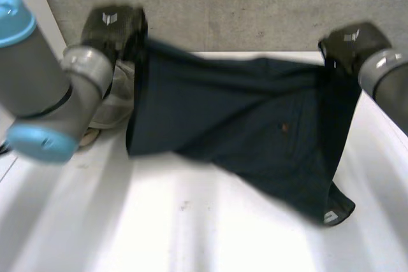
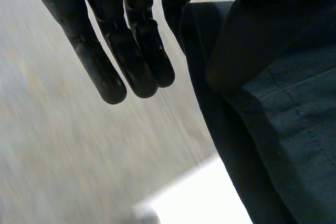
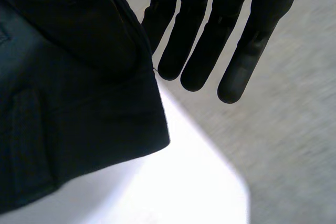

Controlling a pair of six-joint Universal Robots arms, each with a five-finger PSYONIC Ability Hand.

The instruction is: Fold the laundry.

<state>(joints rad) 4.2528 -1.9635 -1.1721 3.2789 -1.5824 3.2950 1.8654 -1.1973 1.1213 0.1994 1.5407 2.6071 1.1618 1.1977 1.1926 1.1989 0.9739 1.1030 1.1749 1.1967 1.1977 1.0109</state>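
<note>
**A:** Quick one. Where's the laundry?

**B:** It's a dark garment [image 1: 242, 119], strung between both hands over the far side of the tabletop [image 1: 178, 227]. The top edge is taut. The lower corner with the white label [image 1: 329, 216] droops onto the surface.

**A:** Grip?

**B:** The left hand [image 1: 113, 27] has one top corner and the right hand [image 1: 349, 44] has the other. In each wrist view the cloth is pinched between the thumb and the nearest finger. The other fingers [image 2: 113, 77] hang straight and free beside it, and the right hand's fingers [image 3: 231, 80] do the same.

**A:** Step?

**B:** My guess is it's spreading the garment flat before a first fold.

**A:** How to do it well?

**B:** Level the two hands, since the label side hangs lower and could tuck under itself. Draw the garment toward the near edge while lowering, so the hanging part lays out smooth. The pinch looks thin, so no jerks. Let go only once the top edge is down. Also steer clear of the pale cloth heap [image 1: 116, 100] beside the left arm.
</note>
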